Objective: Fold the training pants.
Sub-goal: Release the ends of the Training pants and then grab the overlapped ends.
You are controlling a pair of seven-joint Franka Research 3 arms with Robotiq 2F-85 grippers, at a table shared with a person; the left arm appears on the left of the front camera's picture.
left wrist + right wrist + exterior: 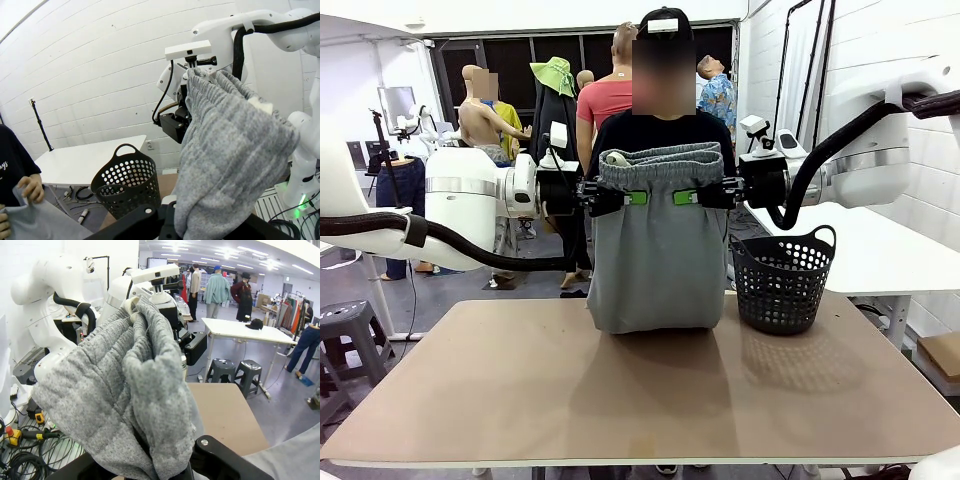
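The light grey training pants (660, 250) hang by their gathered waistband between my two grippers, above the far middle of the table (620, 400). Their lower fold rests on the tabletop. My left gripper (630, 197) is shut on the waistband's left end and my right gripper (690, 197) on its right end. The grey cloth (225, 150) bunches over my left gripper (175, 225), and in the right wrist view the same cloth (125, 400) drapes over my right gripper (190, 460). A person's hands (30, 187) grip another grey part of the pants (40, 220) on the far side.
A black mesh basket (782, 285) stands on the table's far right, close beside the hanging pants. The person (660, 125) stands right behind the pants. A white side table (880, 250) lies beyond the basket, and grey stools (345, 325) stand at the left.
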